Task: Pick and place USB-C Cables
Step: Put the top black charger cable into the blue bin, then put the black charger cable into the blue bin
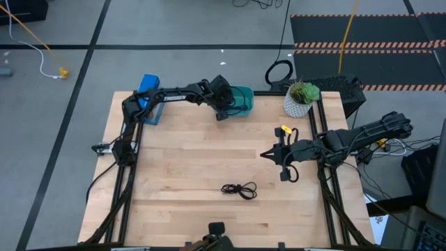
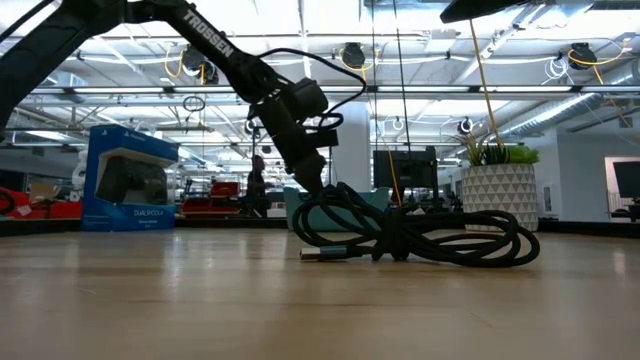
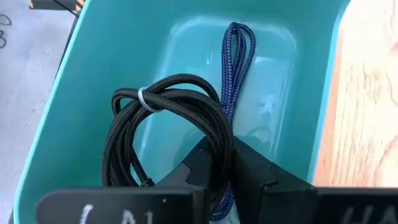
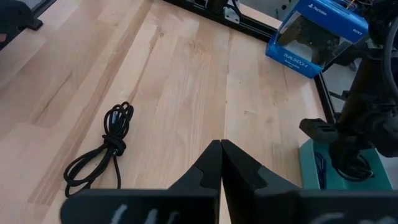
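The teal bin (image 1: 242,100) stands at the table's far edge. My left gripper (image 1: 223,110) reaches down into the bin (image 3: 93,74) and is shut on the tightly coiled black USB-C cable (image 3: 161,118). The bluish-grey cable (image 3: 235,68) lies flat on the bin's floor beside it. The loose black cable bundle (image 1: 239,189) lies on the wood near the table's near edge, seen close up in the low view (image 2: 420,235) and in the right wrist view (image 4: 102,152). My right gripper (image 4: 221,148) hovers shut at the table's right side (image 1: 268,153), touching nothing. My left gripper pinches several strands of the black coil at one side of its loop (image 3: 219,146) between its two fingers (image 3: 199,165), coming from above and pointing down into the bin. The rest of the coil, bound by a pale tie (image 3: 143,98), rests against the bin's wall and floor.
A blue boxed controller (image 1: 148,97) stands left of the bin at the far edge, and a white pot with a green plant (image 1: 301,100) stands to its right. A small yellow piece (image 1: 284,130) lies near the right arm. The middle of the wooden top (image 1: 195,157) is bare.
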`<state>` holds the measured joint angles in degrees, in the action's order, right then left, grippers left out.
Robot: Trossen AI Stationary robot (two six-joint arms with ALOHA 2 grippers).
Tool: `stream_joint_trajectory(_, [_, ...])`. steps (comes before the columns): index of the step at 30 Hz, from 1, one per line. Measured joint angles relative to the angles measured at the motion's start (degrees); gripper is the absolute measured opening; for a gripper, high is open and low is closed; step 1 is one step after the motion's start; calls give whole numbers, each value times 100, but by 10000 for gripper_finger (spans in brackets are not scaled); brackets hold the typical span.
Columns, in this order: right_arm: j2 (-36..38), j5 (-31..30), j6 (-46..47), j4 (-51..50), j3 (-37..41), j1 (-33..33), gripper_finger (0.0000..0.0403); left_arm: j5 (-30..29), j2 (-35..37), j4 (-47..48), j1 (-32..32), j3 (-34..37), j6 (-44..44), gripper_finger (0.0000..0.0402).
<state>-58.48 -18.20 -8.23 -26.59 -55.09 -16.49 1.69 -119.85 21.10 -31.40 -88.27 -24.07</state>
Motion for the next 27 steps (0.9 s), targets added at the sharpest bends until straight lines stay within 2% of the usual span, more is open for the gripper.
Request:
stream_joint_trajectory(6, [0, 0, 2, -2, 0, 0, 0, 268, 0, 18, -2, -2, 128, 42])
stream_joint_trajectory(13, [0, 2, 4, -2, 0, 0, 0, 276, 0, 146, 42, 0, 109, 45])
stream_joint_trajectory(20, [0, 1, 4, -2, 0, 0, 0, 260, 0, 189, 106, 0, 85, 98])
stream_joint_trajectory(27, [0, 2, 4, -2, 0, 0, 0, -26, 200, 282, 187, 0, 143, 139])
